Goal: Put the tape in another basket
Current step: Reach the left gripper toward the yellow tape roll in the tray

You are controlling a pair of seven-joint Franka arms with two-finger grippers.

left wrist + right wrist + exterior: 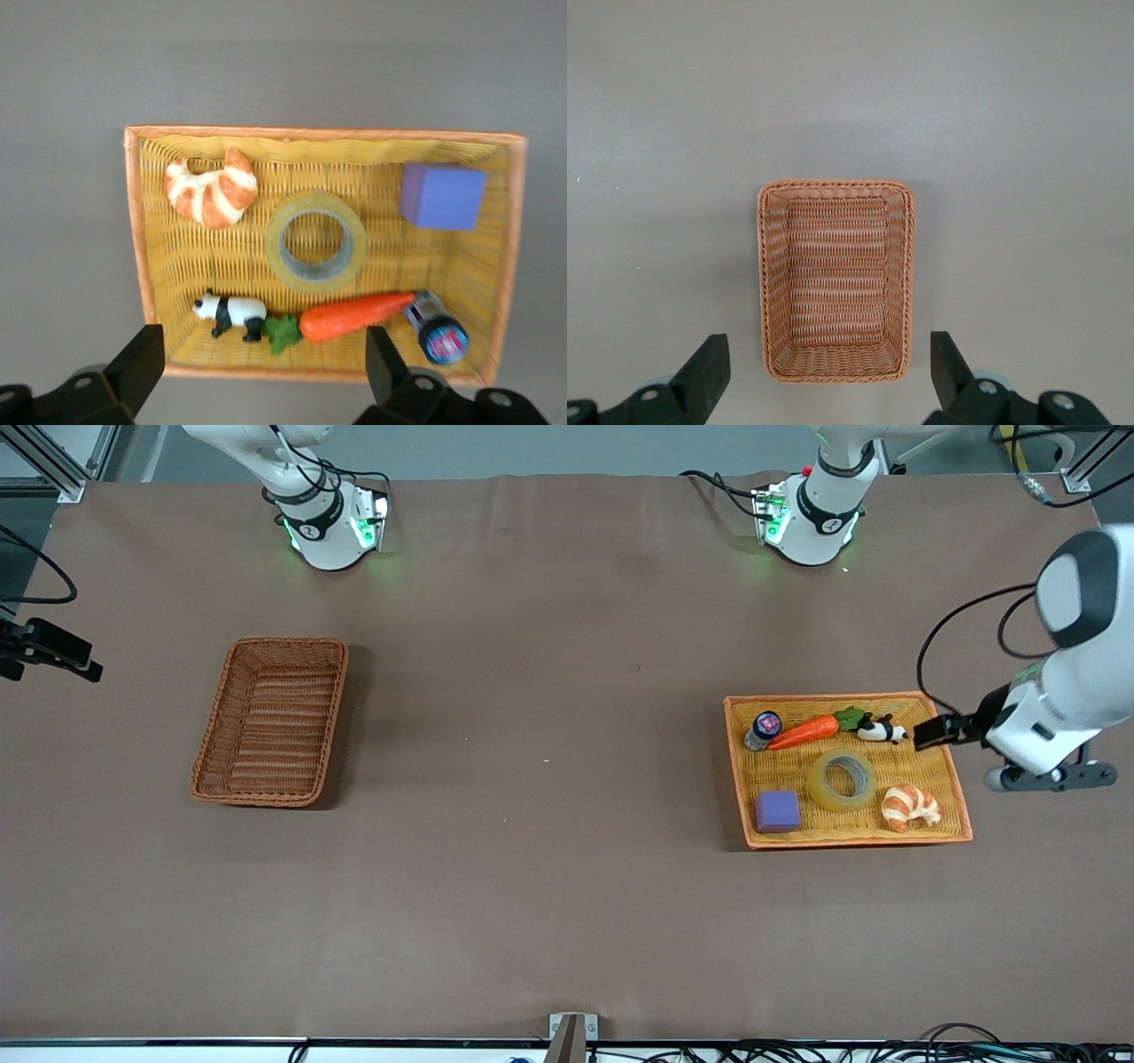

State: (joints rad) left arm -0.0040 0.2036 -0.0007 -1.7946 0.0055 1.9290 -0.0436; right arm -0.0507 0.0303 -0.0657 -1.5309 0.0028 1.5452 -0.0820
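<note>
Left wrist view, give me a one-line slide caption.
Open left gripper above the orange tray; tape lies flat at its centre among toys.

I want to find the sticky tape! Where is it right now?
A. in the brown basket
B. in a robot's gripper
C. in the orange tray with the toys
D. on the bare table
C: the tape lies flat in the orange tray, between the purple block and the croissant, while the brown basket holds nothing and both grippers are open.
</note>
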